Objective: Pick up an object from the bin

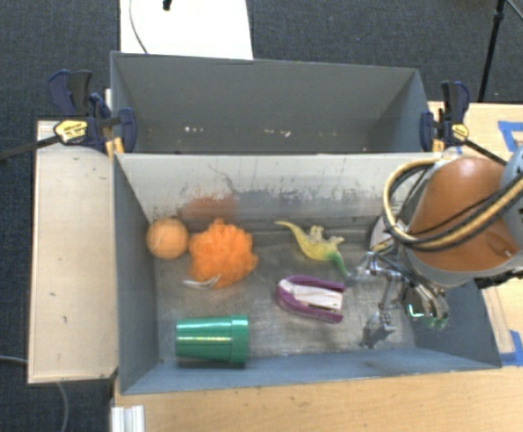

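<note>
The grey metal bin (270, 180) takes up most of what I can see, its far wall sloping down to a flat floor. The arm (455, 212) comes in over the right rim, its rounded orange cover ringed with looped cables and hanging above the right end of the bin. From under that cover the wrist turns downward and a little leftward. This puts the gripper (380, 324) low over bare floor in the right-front part of the bin, near the front wall. From where I stand I cannot tell whether the gripper is open or closed, and I see nothing in it.

Of the loose things, the orange mesh scrubber (222, 252) is the bulkiest, sitting left of centre. The green cup (211, 341) lies on its side by the front wall at the left, with its rim toward the right. The purple and white object (311, 297) lies flat on the floor just left of the gripper. It is near the gripper but apart from it. The yellow-green toy dinosaur (315, 242) lies behind that, near the foot of the far wall and up-left of the gripper. The small orange ball (166, 238) rests beside the scrubber at the far left.

Nothing lies between the gripper and the purple and white object. The floor is bare between the cup and the gripper along the front wall.
</note>
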